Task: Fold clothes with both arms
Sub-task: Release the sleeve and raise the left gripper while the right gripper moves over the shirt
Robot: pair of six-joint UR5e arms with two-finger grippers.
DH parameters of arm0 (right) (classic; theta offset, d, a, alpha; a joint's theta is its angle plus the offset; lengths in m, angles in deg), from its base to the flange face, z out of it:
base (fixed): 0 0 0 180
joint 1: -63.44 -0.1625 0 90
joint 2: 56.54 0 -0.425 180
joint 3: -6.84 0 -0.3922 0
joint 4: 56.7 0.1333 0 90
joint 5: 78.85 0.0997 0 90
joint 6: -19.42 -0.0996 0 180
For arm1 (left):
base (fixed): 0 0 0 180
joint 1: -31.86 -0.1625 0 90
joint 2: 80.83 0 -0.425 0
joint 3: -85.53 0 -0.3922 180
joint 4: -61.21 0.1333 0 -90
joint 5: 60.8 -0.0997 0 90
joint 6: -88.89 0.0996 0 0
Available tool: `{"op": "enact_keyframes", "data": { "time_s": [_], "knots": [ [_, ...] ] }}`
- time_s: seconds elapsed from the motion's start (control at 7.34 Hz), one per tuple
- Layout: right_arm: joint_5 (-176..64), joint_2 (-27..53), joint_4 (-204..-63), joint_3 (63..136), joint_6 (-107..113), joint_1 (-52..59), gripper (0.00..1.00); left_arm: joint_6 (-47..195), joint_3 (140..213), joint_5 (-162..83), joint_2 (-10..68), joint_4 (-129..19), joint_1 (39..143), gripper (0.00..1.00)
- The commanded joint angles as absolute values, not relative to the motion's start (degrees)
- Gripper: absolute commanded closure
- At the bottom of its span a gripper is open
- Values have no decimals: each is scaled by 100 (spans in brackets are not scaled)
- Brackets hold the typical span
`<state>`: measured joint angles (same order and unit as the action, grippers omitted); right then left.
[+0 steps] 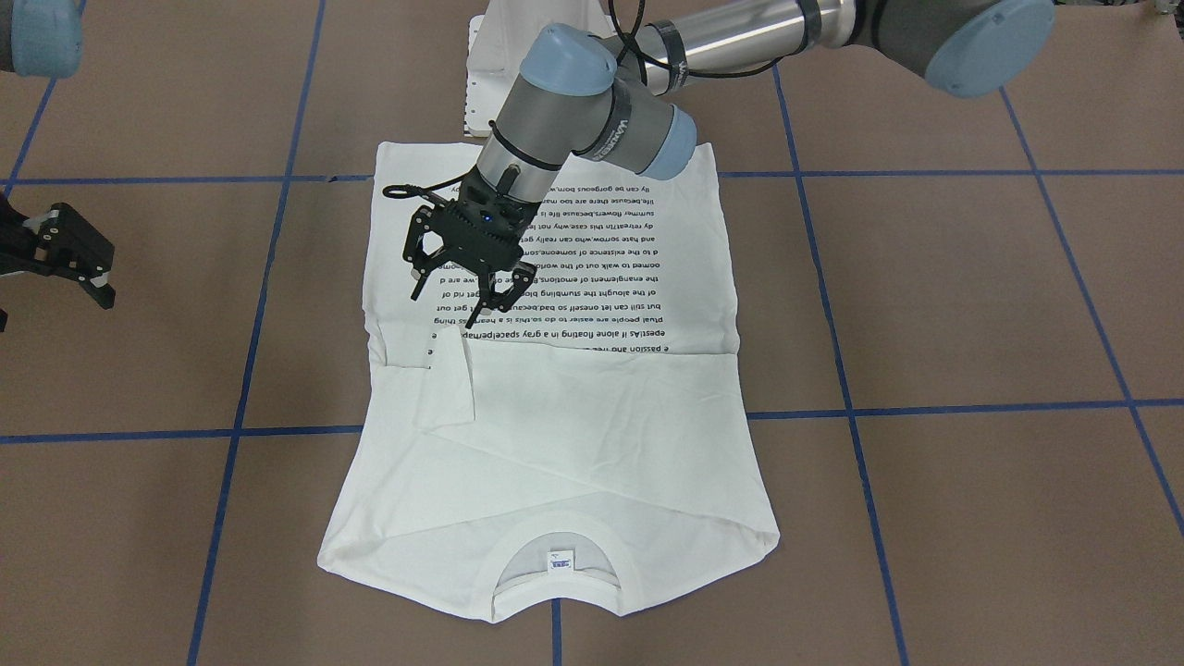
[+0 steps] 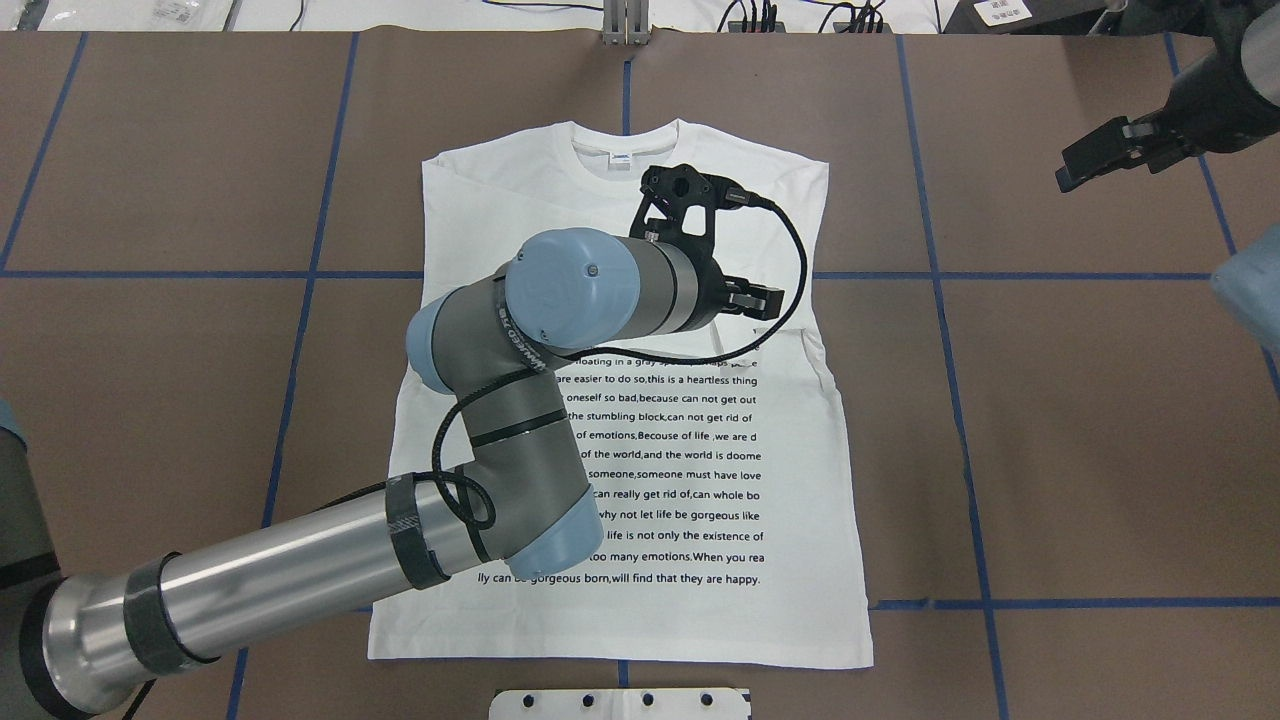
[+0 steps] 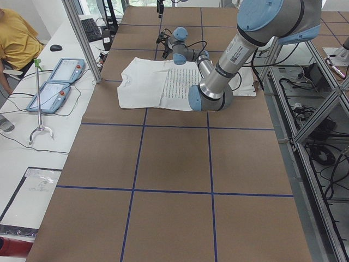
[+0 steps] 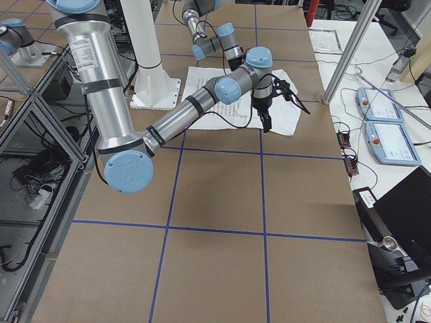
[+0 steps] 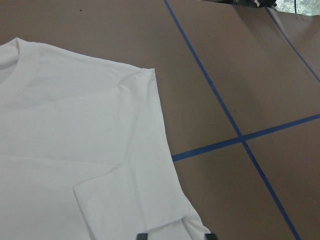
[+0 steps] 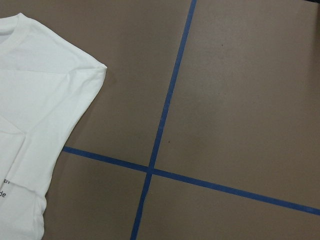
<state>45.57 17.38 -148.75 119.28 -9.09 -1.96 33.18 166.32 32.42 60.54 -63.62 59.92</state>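
My left arm reaches in across the white long-sleeved cotton T-shirt, elbow bent and wrist turned down. My left gripper hangs well above the shirt's black block of printed text, near a folded-in sleeve cuff. Its fingers are spread apart and hold nothing. The shirt lies flat, print side up, on the brown table marked with blue tape lines, both sleeves folded across the chest. My right gripper hovers well off to the side over the table; its fingers are spread wide.
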Motion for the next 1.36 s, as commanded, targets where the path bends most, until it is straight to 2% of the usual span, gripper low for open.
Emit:
{"op": "enact_keyframes", "data": {
  "time_s": [0.0,0.27,0.55,0.82,1.23],
  "knots": [
    [4098,1265,-14872,11829,-1701,328,0,4165,17697,4092,5481,-5152,6750,0],
    [3473,808,-14881,11540,-2545,1041,0,5506,18647,4657,4884,-4089,7603,0],
    [3025,289,-14916,10979,-3084,1630,0,6739,19047,5306,4382,-3934,8377,0],
    [2734,-281,-14925,10373,-3477,2271,0,7131,19677,5346,4064,-3943,8513,0],
    [2478,-1336,-14907,8898,-3832,2757,1,7069,20137,5337,3835,-3942,8513,0]
  ]
}}
